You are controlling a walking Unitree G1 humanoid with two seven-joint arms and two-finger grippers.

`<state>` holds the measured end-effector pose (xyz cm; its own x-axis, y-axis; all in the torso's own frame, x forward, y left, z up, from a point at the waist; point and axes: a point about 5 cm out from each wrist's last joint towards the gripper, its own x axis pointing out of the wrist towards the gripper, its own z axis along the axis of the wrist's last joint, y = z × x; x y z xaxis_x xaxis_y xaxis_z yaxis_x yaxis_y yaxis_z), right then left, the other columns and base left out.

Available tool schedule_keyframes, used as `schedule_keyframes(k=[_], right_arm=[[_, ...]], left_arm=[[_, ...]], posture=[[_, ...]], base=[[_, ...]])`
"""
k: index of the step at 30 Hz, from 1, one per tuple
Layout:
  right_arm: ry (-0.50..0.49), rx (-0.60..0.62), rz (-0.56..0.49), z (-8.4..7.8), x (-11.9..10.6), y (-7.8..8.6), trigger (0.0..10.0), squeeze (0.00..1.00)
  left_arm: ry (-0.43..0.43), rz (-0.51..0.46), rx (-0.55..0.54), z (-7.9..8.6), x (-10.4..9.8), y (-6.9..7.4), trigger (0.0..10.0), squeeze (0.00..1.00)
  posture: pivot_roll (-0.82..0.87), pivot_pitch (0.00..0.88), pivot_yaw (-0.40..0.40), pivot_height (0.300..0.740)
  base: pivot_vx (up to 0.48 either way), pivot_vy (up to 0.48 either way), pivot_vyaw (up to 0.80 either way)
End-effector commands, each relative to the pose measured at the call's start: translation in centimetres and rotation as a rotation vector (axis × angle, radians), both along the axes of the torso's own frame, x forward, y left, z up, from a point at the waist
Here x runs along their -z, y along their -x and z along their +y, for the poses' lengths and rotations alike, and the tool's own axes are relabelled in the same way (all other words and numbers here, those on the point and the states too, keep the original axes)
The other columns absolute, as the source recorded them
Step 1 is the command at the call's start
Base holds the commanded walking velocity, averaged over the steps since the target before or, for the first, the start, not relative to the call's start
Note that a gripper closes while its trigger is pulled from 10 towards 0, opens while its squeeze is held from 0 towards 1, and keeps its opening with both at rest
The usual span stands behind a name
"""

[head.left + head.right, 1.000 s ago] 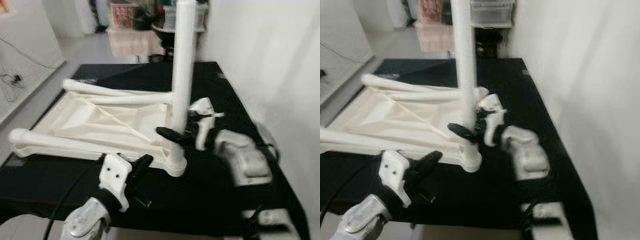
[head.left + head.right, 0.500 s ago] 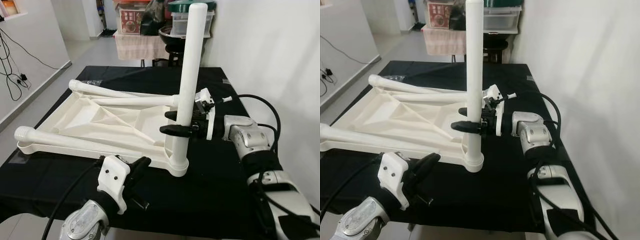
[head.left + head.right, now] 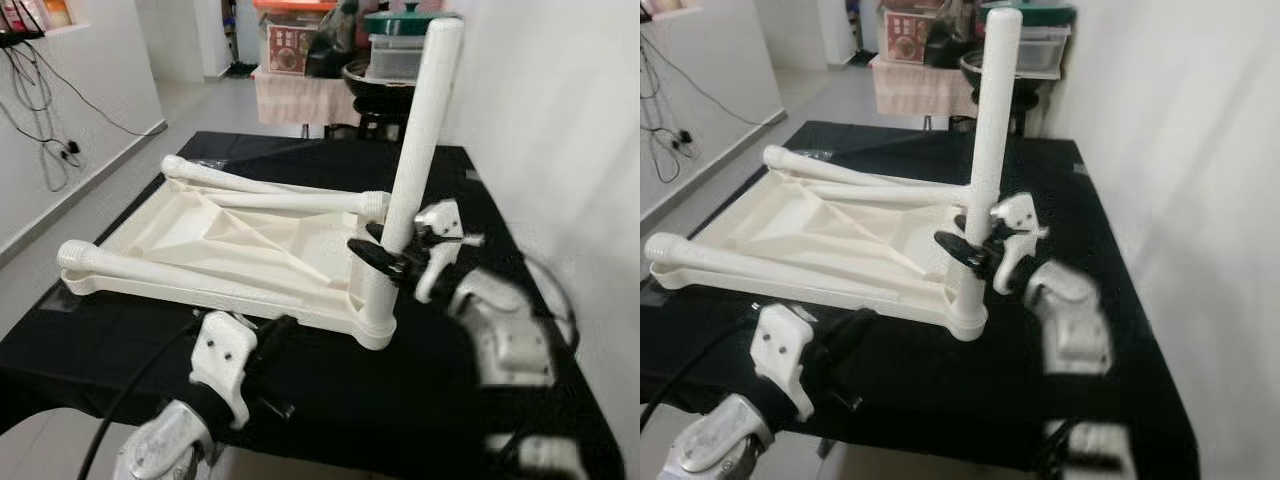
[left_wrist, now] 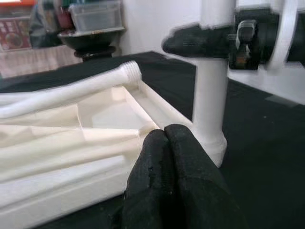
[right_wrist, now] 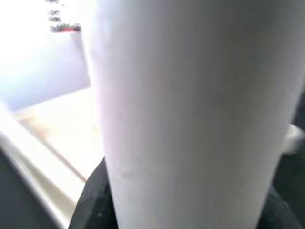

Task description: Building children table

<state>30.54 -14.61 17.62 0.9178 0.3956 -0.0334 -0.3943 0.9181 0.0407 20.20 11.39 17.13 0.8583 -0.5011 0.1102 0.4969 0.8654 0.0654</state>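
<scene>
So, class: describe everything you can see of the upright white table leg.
The upright leg is a smooth, white, plastic-looking round post with a rounded top. It stands almost vertical, leaning slightly, its foot in a round collar at the near right corner of the upturned white tabletop on the black cloth. The right tool is shut on it, low down, its black fingers on either side.

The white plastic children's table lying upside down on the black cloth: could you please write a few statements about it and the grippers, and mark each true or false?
1. One white cylindrical leg stands upright in a corner of the upside-down white plastic tabletop. True.
2. The right gripper is shut on that upright leg. True.
3. The left gripper holds a loose leg. False: it is shut on nothing, near the tabletop's near edge.
4. All four legs stand upright. False: other legs lie flat across the tabletop.
</scene>
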Motion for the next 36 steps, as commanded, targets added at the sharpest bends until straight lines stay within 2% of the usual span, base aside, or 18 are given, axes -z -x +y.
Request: schedule_keyframes(k=[1, 4, 8, 9, 11, 12, 14, 15, 17, 20, 22, 23, 24, 25, 26, 30, 35, 36], right_arm=[[0.021, 0.172, 0.216, -0.2, 4.1, 2.2, 0.0, 0.00], [0.044, 0.125, 0.184, 1.3, 4.1, 1.1, 0.0, 0.00], [0.057, 0.109, 0.183, 2.2, 4.1, 0.1, 0.0, 0.00], [0.084, 0.078, 0.181, 2.8, 3.9, -0.1, 10.0, 0.07], [0.104, 0.059, 0.180, 3.2, 3.8, -0.2, 10.0, 0.07], [0.057, 0.004, 0.197, 4.1, 3.2, 0.1, 10.0, 1.00], [0.057, 0.004, 0.197, 4.1, 3.2, 0.1, 10.0, 1.00], [0.014, -0.034, 0.181, 4.2, 2.5, -0.2, 10.0, 1.00], [-0.021, -0.191, 0.115, 3.7, 0.9, -1.7, 10.0, 1.00], [-0.021, -0.191, 0.115, 3.7, 0.9, -1.7, 10.0, 1.00], [0.064, -0.501, 0.064, 2.6, -0.2, -3.0, 10.0, 1.00], [0.064, -0.501, 0.064, 2.6, -0.2, -3.0, 10.0, 1.00], [0.099, -0.610, 0.064, 2.0, -0.4, -3.4, 10.0, 1.00], [0.099, -0.610, 0.064, 2.0, -0.4, -3.4, 10.0, 1.00], [0.127, -0.681, 0.082, 1.5, -0.8, -4.3, 10.0, 0.00], [0.131, -0.764, 0.117, 1.4, -1.8, -5.8, 10.0, 0.00], [0.110, -0.772, 0.130, 1.5, -2.3, -6.5, 10.0, 0.00], [0.096, -0.778, 0.141, 1.4, -2.3, -6.7, 3.9, 0.00]], left_arm=[[-0.002, 0.008, -0.001, 0.3, 0.1, 0.0, 10.0, 0.00], [-0.002, 0.010, 0.005, 0.2, 0.1, -0.1, 10.0, 0.00], [-0.003, 0.010, 0.006, 0.1, 0.1, -0.1, 10.0, 0.00], [-0.005, 0.009, -0.003, 0.1, 0.1, -0.1, 10.0, 0.00], [-0.006, 0.007, -0.009, 0.2, 0.1, 0.0, 10.0, 0.00], [-0.005, 0.004, -0.022, 0.2, 0.1, -0.1, 10.0, 0.00], [-0.005, 0.004, -0.022, 0.2, 0.1, -0.1, 10.0, 0.00], [-0.005, 0.004, -0.023, 0.2, 0.1, -0.2, 10.0, 0.00], [-0.004, 0.005, -0.019, 0.2, 0.2, -0.2, 10.0, 0.00], [-0.004, 0.005, -0.019, 0.2, 0.2, -0.2, 10.0, 0.00], [-0.003, 0.005, -0.013, 0.1, 0.2, -0.4, 10.0, 0.00], [-0.003, 0.005, -0.013, 0.1, 0.2, -0.4, 10.0, 0.00], [-0.002, 0.005, -0.011, 0.0, 0.3, -0.5, 10.0, 0.00], [-0.002, 0.005, -0.011, 0.0, 0.3, -0.5, 10.0, 0.00], [-0.002, 0.004, -0.012, -0.1, 0.3, -0.5, 10.0, 0.00], [-0.002, 0.005, -0.016, -0.2, 0.4, -0.4, 10.0, 0.00], [-0.001, 0.006, -0.017, -0.3, 0.4, -0.3, 10.0, 0.00], [0.000, 0.007, -0.017, -0.4, 0.4, -0.3, 10.0, 0.00]], posture=[[-0.03, 0.012, -0.008, 0.740], [-0.01, 0.010, -0.026, 0.740], [0.01, 0.009, -0.033, 0.740], [0.01, 0.011, -0.035, 0.740], [0.01, 0.010, -0.034, 0.740], [0.01, 0.010, -0.034, 0.740], [0.01, 0.010, -0.034, 0.740], [0.01, 0.007, -0.032, 0.740], [0.00, 0.002, -0.031, 0.740], [0.00, 0.002, -0.031, 0.740], [0.01, 0.000, -0.035, 0.740], [0.01, 0.000, -0.035, 0.740], [0.01, 0.000, -0.035, 0.740], [0.01, 0.000, -0.035, 0.740], [0.03, 0.000, -0.044, 0.740], [0.04, 0.000, -0.048, 0.740], [0.05, 0.000, -0.052, 0.740], [0.05, 0.000, -0.054, 0.740]], base=[[0.000, 0.000, 0.00], [0.000, 0.000, 0.00], [0.000, 0.000, 0.00], [0.000, 0.000, 0.00], [0.000, 0.000, 0.00], [0.000, 0.000, 0.00], [0.000, 0.000, 0.00], [0.000, 0.000, 0.00], [0.000, 0.000, 0.00], [0.000, 0.000, 0.00], [0.000, 0.000, 0.00], [0.000, 0.000, 0.00], [0.000, 0.000, 0.00], [0.000, 0.000, 0.00], [0.000, 0.000, 0.00], [0.000, 0.000, 0.00], [0.000, 0.000, 0.00], [0.000, 0.000, 0.00]])
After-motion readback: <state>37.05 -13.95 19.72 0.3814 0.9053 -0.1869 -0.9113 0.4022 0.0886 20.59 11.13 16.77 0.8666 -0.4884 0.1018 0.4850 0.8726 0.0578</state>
